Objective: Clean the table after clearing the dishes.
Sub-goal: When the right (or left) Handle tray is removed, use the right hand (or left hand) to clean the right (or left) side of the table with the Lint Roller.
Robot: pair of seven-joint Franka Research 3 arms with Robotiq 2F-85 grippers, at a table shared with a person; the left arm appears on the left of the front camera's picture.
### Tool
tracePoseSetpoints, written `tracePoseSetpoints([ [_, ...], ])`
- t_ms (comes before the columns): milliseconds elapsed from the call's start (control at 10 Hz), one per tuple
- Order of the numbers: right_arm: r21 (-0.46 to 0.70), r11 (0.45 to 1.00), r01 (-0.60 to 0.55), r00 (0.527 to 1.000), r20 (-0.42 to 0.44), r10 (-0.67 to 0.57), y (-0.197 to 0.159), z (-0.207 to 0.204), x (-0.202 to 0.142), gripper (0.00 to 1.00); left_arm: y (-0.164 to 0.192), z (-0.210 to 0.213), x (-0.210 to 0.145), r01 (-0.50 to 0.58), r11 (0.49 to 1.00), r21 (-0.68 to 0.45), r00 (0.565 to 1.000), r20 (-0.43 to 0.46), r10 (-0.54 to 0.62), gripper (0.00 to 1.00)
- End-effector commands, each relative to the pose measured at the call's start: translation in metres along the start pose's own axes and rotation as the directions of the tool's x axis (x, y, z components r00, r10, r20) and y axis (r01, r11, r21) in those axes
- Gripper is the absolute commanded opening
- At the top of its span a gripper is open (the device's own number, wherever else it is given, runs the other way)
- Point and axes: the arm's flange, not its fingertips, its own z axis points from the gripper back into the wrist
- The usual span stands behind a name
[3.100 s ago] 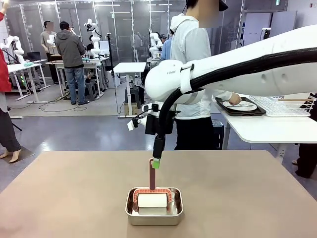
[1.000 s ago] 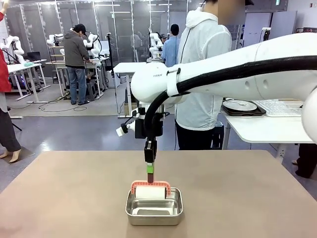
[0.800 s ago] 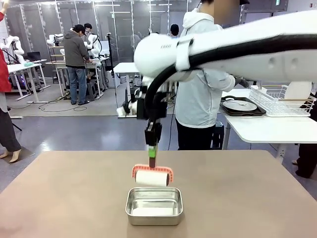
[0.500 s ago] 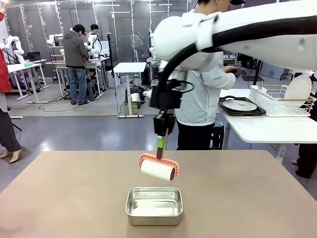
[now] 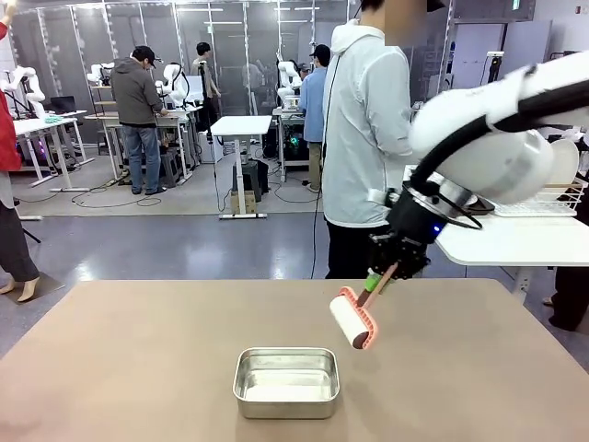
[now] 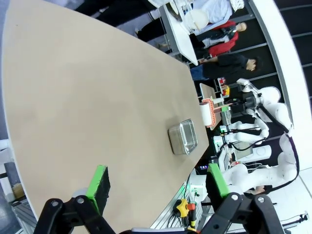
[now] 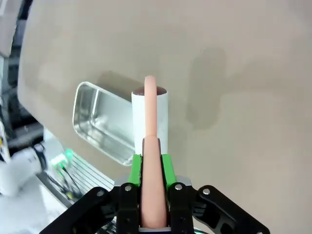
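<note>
Left claw point(image 6: 158, 181) is released, with the table point(image 5: 138, 350) spread out beyond its fingers. The steel pan point(image 5: 286, 381) sits on the table below and left of the right claw point(image 5: 375, 280). That claw is clenched on the handle of a lint roller point(image 5: 351, 321), which hangs tilted under it, clear of the pan.

Right pincer point(image 5: 378, 280) holds lint roller point(image 5: 348, 323) above table point(image 5: 129, 368).

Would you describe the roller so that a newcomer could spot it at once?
Start at the tan table. A shiny steel pan sits near its middle; just right of it, the right pincer holds a roller by its pink handle. It alone is a white drum in an orange-pink frame.
</note>
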Motion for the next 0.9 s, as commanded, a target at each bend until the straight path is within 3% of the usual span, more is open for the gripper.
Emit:
tracePoseSetpoints([
  [0,0.066,0.983,0.171,0.978,0.106,-0.177,-0.002,-0.01,-0.003,0.04,-0.002,0.003,-0.001,0.014,1.0,0.003,1.0,0.001,-0.014,1.0],
  [100,0.063,0.995,0.082,0.995,0.047,-0.085,-0.002,-0.019,0.004,0.04,-0.002,0.003,-0.001,0.014,1.0,0.003,1.0,0.001,-0.014,1.0],
  [200,0.028,0.994,0.11,0.993,0.045,-0.111,-0.015,-0.001,-0.004,0.04,-0.002,0.003,-0.001,0.014,1.0,0.003,1.0,0.001,-0.014,1.0],
  [500,0.028,0.994,0.11,0.993,0.045,-0.111,-0.015,-0.001,-0.004,0.04,-0.002,0.003,-0.001,0.014,1.0,0.003,1.0,0.001,-0.014,1.0],
  [600,0.039,0.991,0.128,0.99,0.048,-0.129,-0.018,-0.007,-0.003,0.21,-0.002,0.003,-0.001,0.014,1.0,0.003,1.0,0.001,-0.014,1.0],
  [800,0.139,0.969,0.203,0.974,0.07,-0.214,-0.055,-0.026,0.028,0.21,-0.002,0.003,-0.001,0.014,1.0,0.003,1.0,0.001,-0.014,1.0],
])
